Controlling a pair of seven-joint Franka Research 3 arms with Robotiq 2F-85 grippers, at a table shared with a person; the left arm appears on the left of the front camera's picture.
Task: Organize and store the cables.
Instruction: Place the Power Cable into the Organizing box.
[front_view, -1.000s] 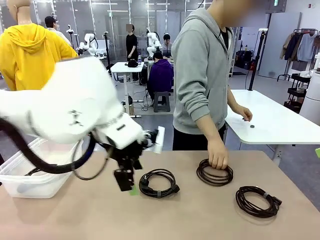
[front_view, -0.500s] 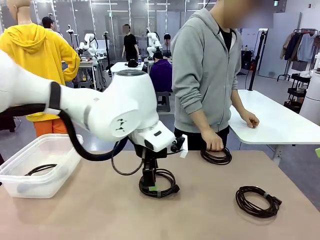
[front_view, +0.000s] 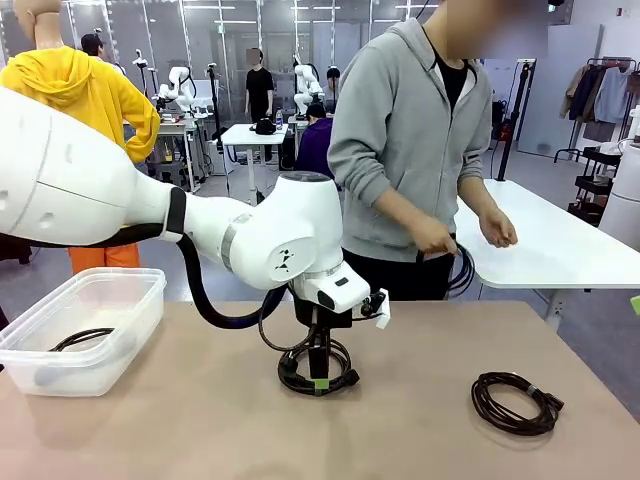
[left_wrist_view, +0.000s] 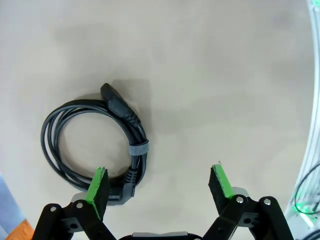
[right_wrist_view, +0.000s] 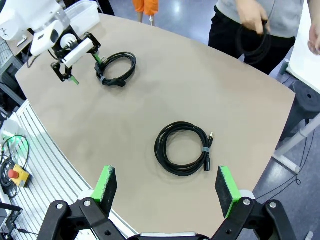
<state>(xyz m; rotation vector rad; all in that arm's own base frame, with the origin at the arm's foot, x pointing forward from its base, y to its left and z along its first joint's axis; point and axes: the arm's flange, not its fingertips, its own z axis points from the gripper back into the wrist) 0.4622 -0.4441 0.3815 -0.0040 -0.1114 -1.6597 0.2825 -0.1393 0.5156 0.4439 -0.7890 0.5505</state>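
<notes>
One coiled black cable (front_view: 343, 366) with a grey tie lies mid-table. My left gripper (front_view: 319, 383) points straight down right at it, open. In the left wrist view that cable (left_wrist_view: 65, 134) sits left of centre; my left gripper (left_wrist_view: 159, 185) is open, one green pad over the coil's near edge, the other over bare table. A second coiled cable (front_view: 514, 402) lies at the right. It shows as the cable (right_wrist_view: 182, 148) far below my open right gripper (right_wrist_view: 165, 184). The person's hand holds a third cable (front_view: 461, 270) up off the table.
A clear plastic bin (front_view: 30, 360) stands at the table's left end with a black cable (front_view: 80, 338) inside. The person in a grey hoodie (front_view: 410, 140) stands at the far edge. A white table (front_view: 550, 250) is behind on the right.
My left arm swung right from near the bin to stand over the middle cable. The person lifted the coil under their hand off the table and drew it back.
</notes>
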